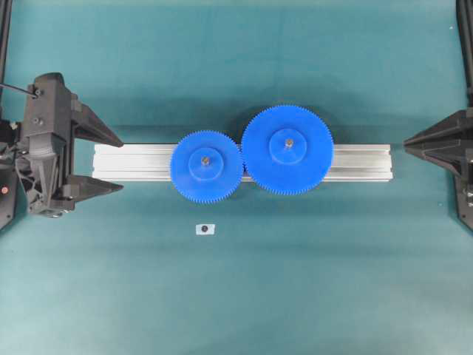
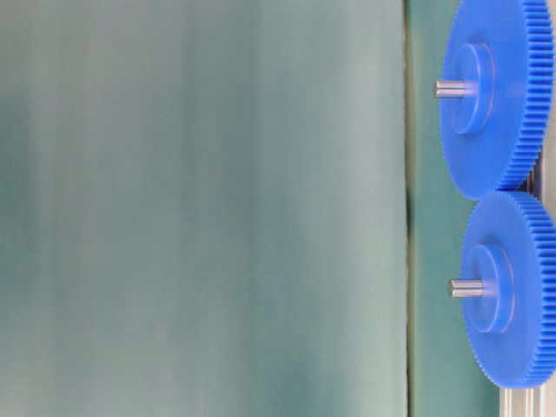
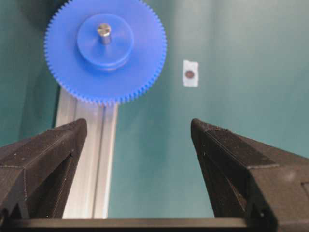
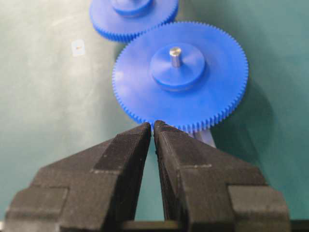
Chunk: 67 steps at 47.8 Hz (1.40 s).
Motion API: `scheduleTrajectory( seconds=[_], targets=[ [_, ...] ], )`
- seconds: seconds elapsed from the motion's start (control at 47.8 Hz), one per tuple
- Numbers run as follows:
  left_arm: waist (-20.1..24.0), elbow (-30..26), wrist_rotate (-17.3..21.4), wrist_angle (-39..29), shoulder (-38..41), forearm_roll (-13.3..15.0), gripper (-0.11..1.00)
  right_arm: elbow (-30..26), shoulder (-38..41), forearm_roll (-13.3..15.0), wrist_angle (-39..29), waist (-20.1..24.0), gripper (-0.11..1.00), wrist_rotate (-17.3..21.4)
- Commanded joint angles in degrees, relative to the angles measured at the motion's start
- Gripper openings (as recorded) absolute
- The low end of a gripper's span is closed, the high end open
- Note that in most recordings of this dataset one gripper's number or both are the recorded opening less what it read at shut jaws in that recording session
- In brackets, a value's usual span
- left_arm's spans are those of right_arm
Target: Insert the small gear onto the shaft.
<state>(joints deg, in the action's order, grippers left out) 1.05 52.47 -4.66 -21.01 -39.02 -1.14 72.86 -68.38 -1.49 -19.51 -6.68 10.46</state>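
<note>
The small gear sits flat on the aluminium rail, its teeth meeting the wider blue gear. The shaft pokes up through its hub, and the same shows in the left wrist view, with the small gear around the shaft. From table level, the small gear is the lower one, with the shaft sticking out. My left gripper stands open and empty at the rail's left end, short of the gear. My right gripper is shut and empty beyond the rail's right end.
A small white sticker with a dark dot lies on the teal mat in front of the rail. The wider gear fills the right wrist view just ahead of the shut fingers, with the rail beneath it.
</note>
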Motion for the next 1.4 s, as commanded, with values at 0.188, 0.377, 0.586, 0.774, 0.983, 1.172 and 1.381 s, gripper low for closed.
scheduleTrajectory(
  seconds=[0.188,0.377,0.586,0.774,0.983,1.172,1.381],
  targets=[
    [-0.18,-0.18,0.26,4.48,-0.18,-0.09,0.86,-0.70,0.62,0.09,0.53,-0.18,0.27,0.35],
    [-0.26,0.09,0.18,4.66,-0.26,-0.09,0.86,-0.70,0.62,0.09,0.53,-0.18,0.27,0.35],
    [-0.18,0.18,0.18,4.57,-0.18,-0.09,0.86,-0.70,0.62,0.09,0.53,-0.18,0.27,0.35],
    [-0.18,0.44,0.09,4.57,-0.18,-0.09,0.86,-0.62,0.62,0.09,0.53,-0.18,0.27,0.35],
    [-0.18,0.53,0.00,4.48,-0.18,-0.09,0.86,-0.70,0.62,0.09,0.53,-0.18,0.27,0.35],
    [-0.26,0.44,-0.09,4.48,0.00,-0.09,0.86,-0.70,0.53,0.09,0.53,-0.18,0.27,0.44],
    [-0.26,0.62,-0.09,4.48,0.18,-0.09,0.86,-0.70,0.53,0.09,0.53,-0.18,0.27,0.35]
  ],
)
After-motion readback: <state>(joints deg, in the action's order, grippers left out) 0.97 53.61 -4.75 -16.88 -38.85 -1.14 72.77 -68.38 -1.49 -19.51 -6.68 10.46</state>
